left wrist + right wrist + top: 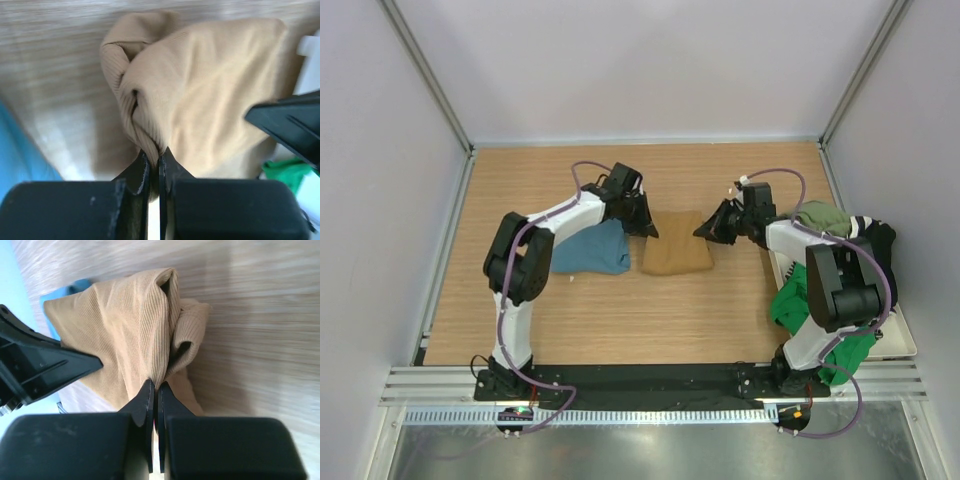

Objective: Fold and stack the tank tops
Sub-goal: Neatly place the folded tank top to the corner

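overhead, the tan tank top (677,256) is held up folded mid-way across the wooden table (570,320), just beside the teal tank top (592,250) lying flat to its left. the left gripper (646,229) meets its left edge and the right gripper (704,231) its right edge. a green top (798,300), an olive top (820,216) and a black top (882,240) are heaped around the right arm.

from the left wrist, the left gripper (154,159) has its jaws pressed together on a ridge of tan cloth.

from the right wrist, the right gripper (154,391) likewise pinches a tan fold.
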